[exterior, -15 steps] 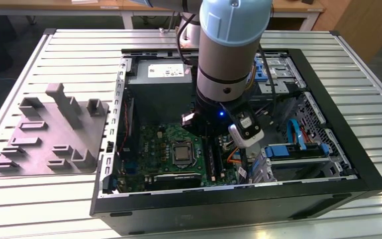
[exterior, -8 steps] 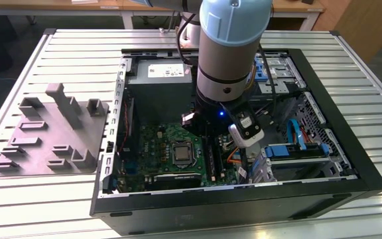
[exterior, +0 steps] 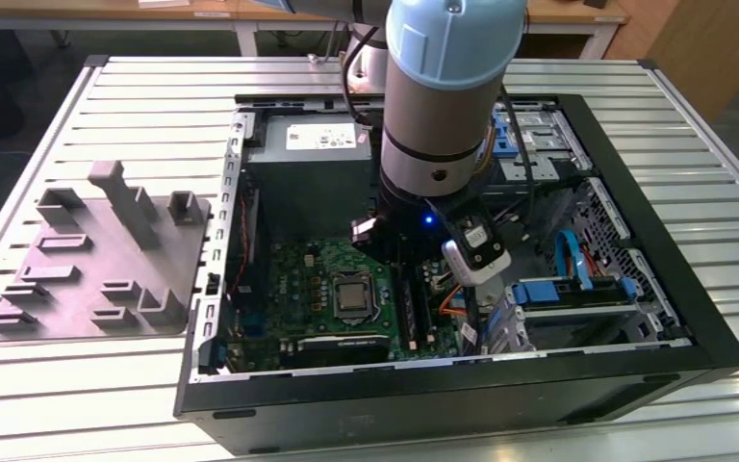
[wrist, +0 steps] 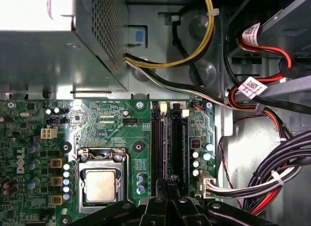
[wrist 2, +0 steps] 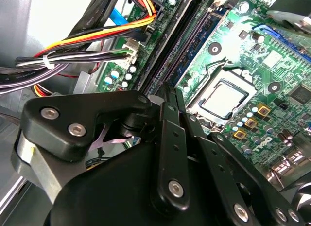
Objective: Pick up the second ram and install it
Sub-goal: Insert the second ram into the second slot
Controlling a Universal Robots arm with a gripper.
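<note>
Well off to the exterior view's left of the gripper (wrist 2: 169,92), a grey moulded tray (exterior: 36,318) lay on the slatted table (exterior: 729,289), probably a rack for parts waiting to be fitted. Nearer the gripper on that side, the processor sat clamped in its socket (exterior: 347,294) on the green motherboard (exterior: 295,279) inside the open computer case (exterior: 472,395). The arm pointed straight down into the case, so the gripper hung just above the two long black memory slots (wrist: 159,138), lined up along them as a stick must go in. Its fingers were drawn nearly together; whether they pinched anything could not be told. The second ram (wrist 2: 205,26) appeared to be the thin bluish-green strip on edge in the slot just ahead of the fingertips, though that was uncertain. To the exterior view's right of the gripper, bundled cables (wrist: 272,177) lay clear of the slots
</note>
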